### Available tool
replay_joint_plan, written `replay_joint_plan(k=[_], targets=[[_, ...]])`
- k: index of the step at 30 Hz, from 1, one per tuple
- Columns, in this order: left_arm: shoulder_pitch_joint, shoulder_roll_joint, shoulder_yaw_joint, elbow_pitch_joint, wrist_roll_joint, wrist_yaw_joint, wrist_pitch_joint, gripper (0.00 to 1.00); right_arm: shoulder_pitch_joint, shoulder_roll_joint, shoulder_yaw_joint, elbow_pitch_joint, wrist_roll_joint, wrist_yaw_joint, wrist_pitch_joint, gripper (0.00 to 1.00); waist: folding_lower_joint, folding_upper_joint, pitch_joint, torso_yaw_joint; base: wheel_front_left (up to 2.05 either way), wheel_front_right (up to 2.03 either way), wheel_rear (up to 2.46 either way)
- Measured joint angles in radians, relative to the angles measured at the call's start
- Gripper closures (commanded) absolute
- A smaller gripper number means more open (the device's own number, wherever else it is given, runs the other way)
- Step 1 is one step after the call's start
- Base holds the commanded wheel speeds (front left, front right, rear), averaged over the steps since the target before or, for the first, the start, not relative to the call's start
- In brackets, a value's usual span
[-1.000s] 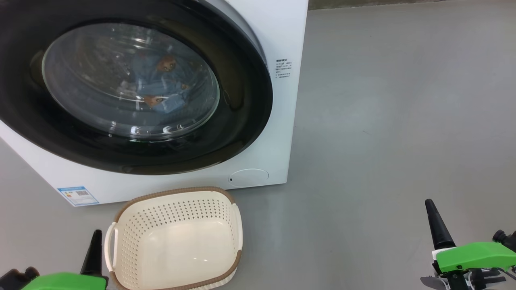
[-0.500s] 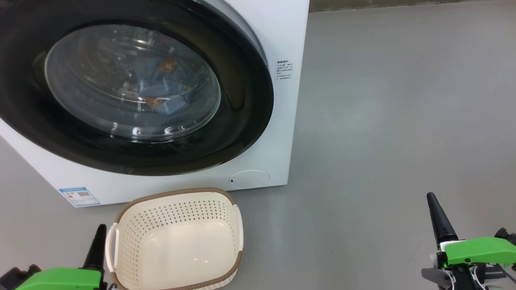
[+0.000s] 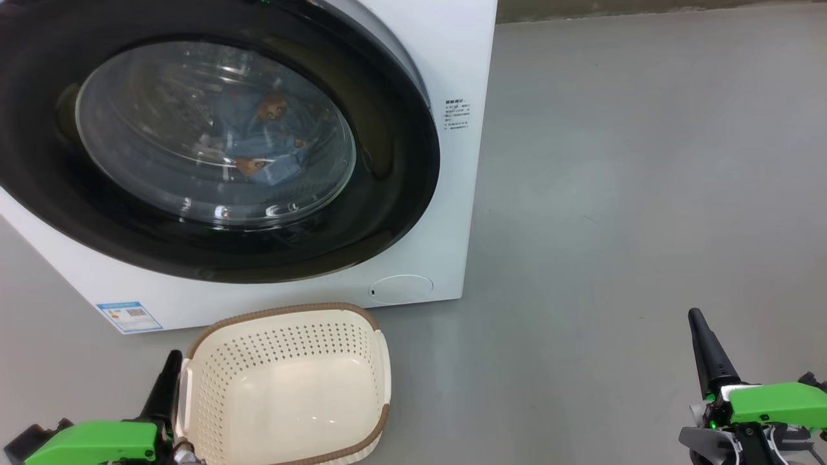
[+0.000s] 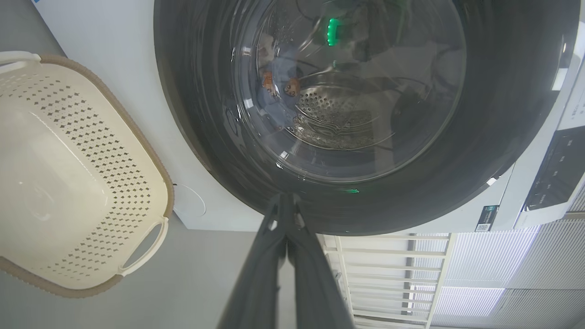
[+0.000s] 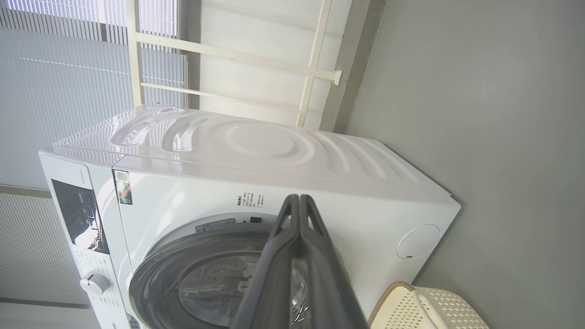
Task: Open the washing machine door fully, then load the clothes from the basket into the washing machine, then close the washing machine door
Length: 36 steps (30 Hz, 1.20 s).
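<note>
You've got the left gripper (image 4: 285, 201) with fingers pressed together, aimed at the black rim of the washing machine door (image 4: 196, 114), which sits closed. Behind its glass, blue bear-print clothes (image 4: 274, 77) lie in the drum (image 4: 329, 105). The basket (image 4: 114, 151) stands just on the near side of the washing machine (image 4: 137, 68).

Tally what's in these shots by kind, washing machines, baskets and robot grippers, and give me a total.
Washing machine: 1
Basket: 1
Grippers: 2 (left gripper, right gripper)
Clothes behind the washing machine door: number unclear, not counted
Total: 4
</note>
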Motion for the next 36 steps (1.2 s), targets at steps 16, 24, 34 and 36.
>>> replay_joint_plan(k=[16, 24, 34, 36], targets=[[-0.022, -0.013, 0.008, 0.002, -0.136, 0.013, 0.039, 1.0, -0.02, 0.003, -0.014, -0.003, 0.137, 0.0, 0.033, 1.0, 0.0001, 0.0, -0.006, 0.003, 0.0, 0.0, 0.0], [-0.033, -0.013, 0.008, 0.002, -0.136, 0.013, 0.039, 1.0, -0.02, 0.003, -0.014, -0.004, 0.137, 0.0, 0.033, 1.0, 0.0, 0.0, -0.006, 0.003, 0.0, 0.0, 0.0], [-0.033, -0.013, 0.008, 0.002, -0.136, 0.013, 0.039, 1.0, -0.02, 0.003, -0.013, -0.004, 0.138, 0.0, 0.033, 1.0, 0.0, 0.0, -0.006, 0.003, 0.0, 0.0, 0.0], [-0.033, -0.013, 0.008, 0.002, -0.136, 0.013, 0.039, 1.0, -0.02, 0.003, -0.013, -0.004, 0.138, 0.0, 0.033, 1.0, 0.0001, 0.0, -0.006, 0.003, 0.0, 0.0, 0.0]])
